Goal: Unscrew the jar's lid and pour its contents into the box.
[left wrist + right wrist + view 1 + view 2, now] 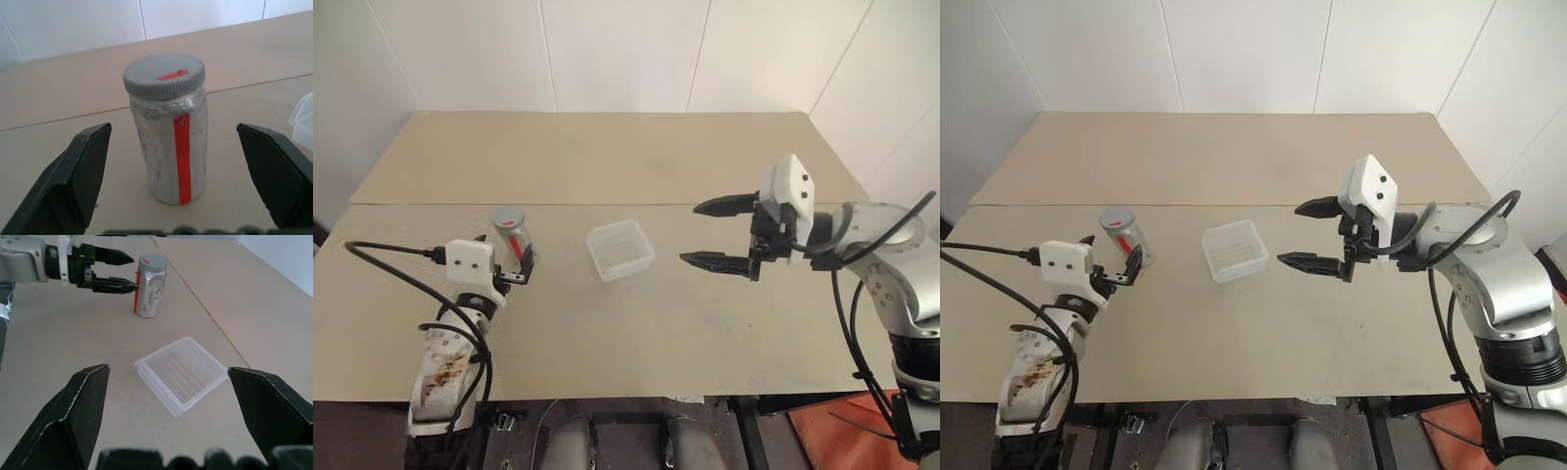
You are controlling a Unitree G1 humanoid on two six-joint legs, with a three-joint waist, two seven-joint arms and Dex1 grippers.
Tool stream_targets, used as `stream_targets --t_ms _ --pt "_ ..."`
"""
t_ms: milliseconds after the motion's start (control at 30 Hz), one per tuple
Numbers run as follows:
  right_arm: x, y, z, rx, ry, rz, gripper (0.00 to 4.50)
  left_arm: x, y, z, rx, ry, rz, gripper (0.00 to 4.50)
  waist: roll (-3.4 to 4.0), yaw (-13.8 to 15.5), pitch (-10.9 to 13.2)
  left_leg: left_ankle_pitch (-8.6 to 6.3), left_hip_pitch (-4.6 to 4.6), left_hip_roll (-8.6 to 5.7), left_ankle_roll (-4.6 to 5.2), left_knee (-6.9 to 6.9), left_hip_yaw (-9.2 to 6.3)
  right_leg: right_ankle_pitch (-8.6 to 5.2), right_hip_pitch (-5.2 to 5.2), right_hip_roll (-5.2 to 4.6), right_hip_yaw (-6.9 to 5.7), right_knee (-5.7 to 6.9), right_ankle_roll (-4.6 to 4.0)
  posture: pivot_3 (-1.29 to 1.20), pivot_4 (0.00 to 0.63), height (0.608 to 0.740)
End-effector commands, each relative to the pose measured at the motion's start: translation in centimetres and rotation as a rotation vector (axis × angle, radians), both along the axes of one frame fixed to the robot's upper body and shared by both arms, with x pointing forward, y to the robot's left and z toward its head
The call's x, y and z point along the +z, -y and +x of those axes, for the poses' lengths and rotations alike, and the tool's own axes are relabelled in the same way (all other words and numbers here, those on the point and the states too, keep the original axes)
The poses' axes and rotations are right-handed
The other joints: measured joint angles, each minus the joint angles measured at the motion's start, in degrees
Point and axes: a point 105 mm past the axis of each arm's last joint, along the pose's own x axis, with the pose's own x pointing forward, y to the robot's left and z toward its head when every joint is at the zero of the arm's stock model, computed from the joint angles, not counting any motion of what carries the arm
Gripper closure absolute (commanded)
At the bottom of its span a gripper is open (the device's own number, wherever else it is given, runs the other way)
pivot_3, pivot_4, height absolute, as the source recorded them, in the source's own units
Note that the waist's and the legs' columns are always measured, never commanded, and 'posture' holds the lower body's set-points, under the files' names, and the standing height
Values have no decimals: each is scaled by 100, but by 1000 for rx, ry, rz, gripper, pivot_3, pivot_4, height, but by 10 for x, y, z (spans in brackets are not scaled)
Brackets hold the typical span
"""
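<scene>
The jar (166, 161) stands upright on the table, left of the box, with a red stripe down its side. Its grey lid (164, 76) is on and bears a red mark. I cannot make out the contents through the jar's wall. My left gripper (133, 270) is open and level, its fingertips just short of the jar, one on either side of it. The box (621, 249) is a shallow translucent tub in the middle of the table with nothing showing in it. To the right of the box, above the table, my right gripper (691, 233) hangs open and holds nothing.
The tan table (607, 333) is made of two boards with a seam (636, 205) running across it behind the jar and box. White walls (626, 49) close in at the back and sides. A black cable (391, 250) loops beside the left arm.
</scene>
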Motion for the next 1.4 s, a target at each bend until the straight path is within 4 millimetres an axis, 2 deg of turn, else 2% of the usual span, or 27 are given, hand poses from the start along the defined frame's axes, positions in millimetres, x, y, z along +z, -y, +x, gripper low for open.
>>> stream_targets --t_ms 33,367,533,633,800,867,967,1033,1167,1267,1400 --pt "15 2 -7 -4 70 15 0 6 9 9 2 21 -12 44 0 5 0 0 0 0 0 0 0 0 0 0 0 0 0 0 150 740" --pt "16 4 -11 -5 85 23 0 8 14 30 127 58 -52 44 -2 6 0 0 0 -2 0 1 -3 1 4 0 0 0 2 0 150 740" --pt "18 3 -11 -10 92 36 0 11 18 45 124 81 -65 44 -3 6 0 0 1 -2 0 1 -4 2 4 1 -2 0 3 0 150 740" --pt "20 3 -12 -14 93 47 0 13 19 53 128 90 -66 687 -3 7 0 0 -1 -4 0 3 -4 2 5 0 -3 -1 4 0 150 740" --pt "23 5 -12 -36 94 75 0 14 13 58 157 91 -84 2333 -4 7 0 0 -4 -4 1 2 -6 4 5 -1 -6 -3 7 0 150 740" --pt "25 5 -13 -39 95 93 0 16 11 59 146 91 -82 2467 -4 6 0 0 -4 -5 0 3 -7 4 5 -2 -7 -2 7 0 150 740" --pt "29 3 -14 -40 91 139 0 32 12 57 35 96 -88 2467 -4 -10 0 1 -4 -3 0 3 -8 4 4 0 -7 0 7 0 150 740" --pt "29 -3 -12 -49 90 152 0 53 23 51 -148 101 -56 2467 -8 -26 3 1 -3 -2 -1 2 -8 4 3 1 -7 2 7 0 150 740" --pt "32 -35 -6 2 72 201 0 85 42 19 -685 29 44 2467 -9 -97 4 7 -12 1 -11 1 -5 4 -15 3 -6 12 5 0 150 740" --pt "34 -56 2 30 43 219 0 92 50 4 -919 23 116 2467 -6 -132 3 10 -14 1 -16 -1 0 3 -25 4 -3 21 4 0 150 740" --pt "36 -85 13 63 12 224 0 91 76 -2 -1154 -29 138 2467 -6 -89 3 10 -18 -3 -15 2 30 2 -20 4 -10 16 4 0 150 740"
